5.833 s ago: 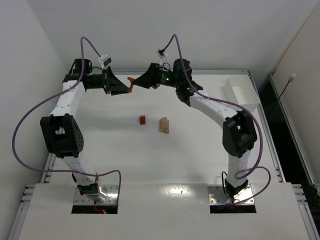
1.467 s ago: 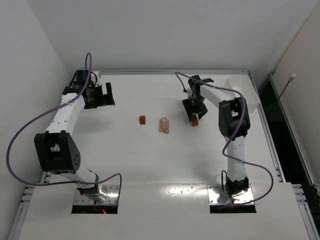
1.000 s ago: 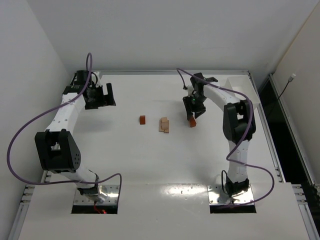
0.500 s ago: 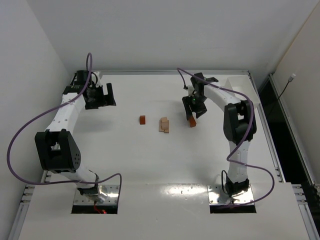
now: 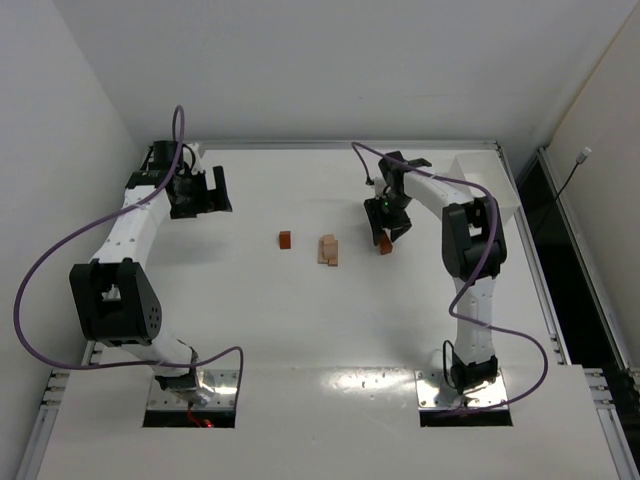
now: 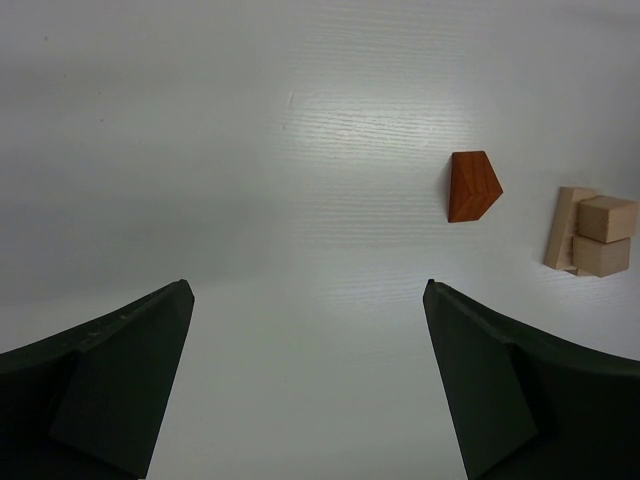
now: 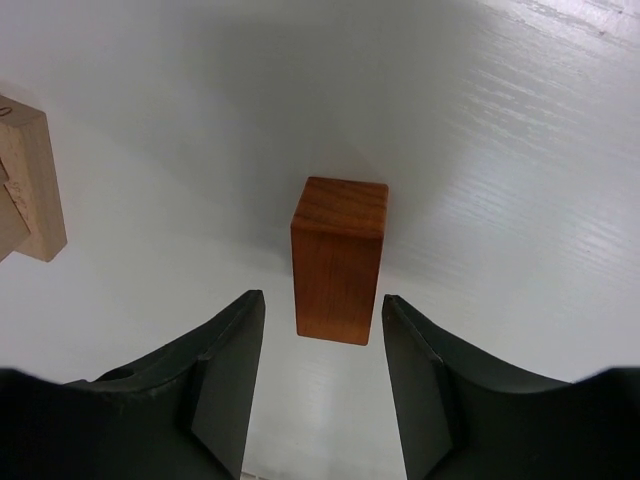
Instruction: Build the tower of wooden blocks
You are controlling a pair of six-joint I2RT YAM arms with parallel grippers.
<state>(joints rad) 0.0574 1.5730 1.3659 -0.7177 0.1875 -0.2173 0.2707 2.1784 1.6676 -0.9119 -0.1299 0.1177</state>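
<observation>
Reddish-brown block (image 7: 338, 260) lies flat on the bench (image 7: 520, 150), dead centre in the right wrist view, just right of the pale stack (image 5: 328, 249). Light, rigid and smooth-sided, I'd judge, so pinch its flat long faces. Right tool (image 7: 320, 305) sits half-open astride it, seemingly not touching, though the right-hand gap is slim. Left tool (image 6: 306, 290) is wide and empty, upper left overhead.

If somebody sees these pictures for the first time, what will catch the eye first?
First, the red-brown block, lying flat between the fingers of the open right claw, right of centre. Next, the small stack of pale blocks in the middle, with a second red-brown piece apart on its left. The left claw hangs wide open at the far left, holding nothing.
</observation>
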